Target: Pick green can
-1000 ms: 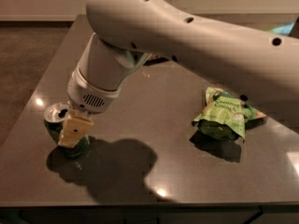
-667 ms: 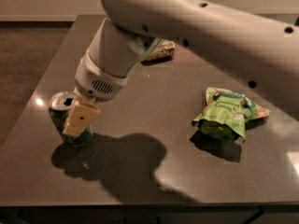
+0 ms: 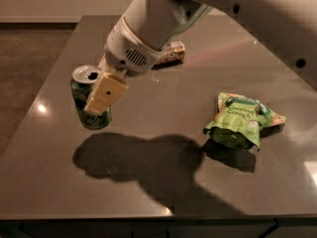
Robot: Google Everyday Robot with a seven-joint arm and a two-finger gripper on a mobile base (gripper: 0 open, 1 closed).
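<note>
The green can (image 3: 79,94), shiny with a silver top and pull tab, is at the left of the dark table (image 3: 163,182). My gripper (image 3: 92,105) is shut on the green can, with one tan finger (image 3: 105,94) across its right side. The other finger is hidden behind the can. The can hangs slightly tilted above the tabletop, and its shadow falls below and to the right. The big white arm comes down from the upper right.
A light green snack bag (image 3: 241,120) lies at the right of the table. A brown-gold can (image 3: 171,53) lies at the back, partly hidden behind my arm. The table's left edge is close to the can.
My gripper has risen with the green can in it. The can has left the tabletop and moved a little up and right. The snack bag has not moved.
</note>
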